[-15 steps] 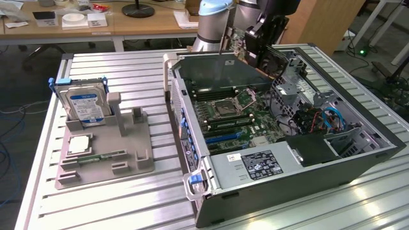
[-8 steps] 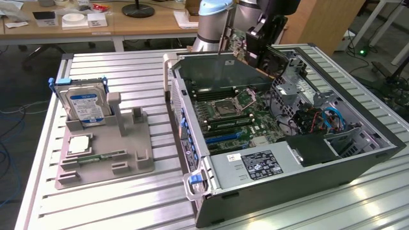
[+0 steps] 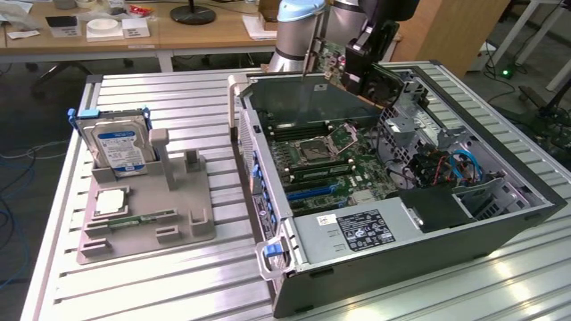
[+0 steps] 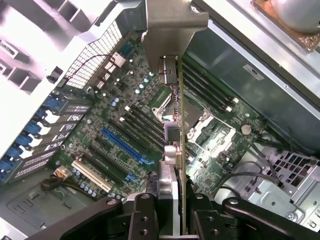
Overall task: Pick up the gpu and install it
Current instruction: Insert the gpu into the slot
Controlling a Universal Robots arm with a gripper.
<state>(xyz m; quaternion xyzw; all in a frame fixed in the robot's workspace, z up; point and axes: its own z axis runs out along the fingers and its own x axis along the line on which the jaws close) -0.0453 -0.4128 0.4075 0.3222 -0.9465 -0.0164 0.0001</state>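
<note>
Fingers (image 4: 142, 215) of the one gripper (image 4: 172, 205) clamp the single gpu (image 4: 181, 140), held on edge above the far edge of the open computer case (image 3: 402, 267). One hard drive (image 3: 120, 147) stands in a grey holder (image 3: 183, 227) near the edge of the worktop (image 3: 178, 93) at the exterior view's left.

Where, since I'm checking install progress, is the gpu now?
In the exterior view the gpu hangs in the gripper above the computer case, near its far wall, not yet slotted.

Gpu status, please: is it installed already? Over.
Fingers shut on gpu. Card in the air above motherboard, not yet seated. Gpu seen between them.
</note>
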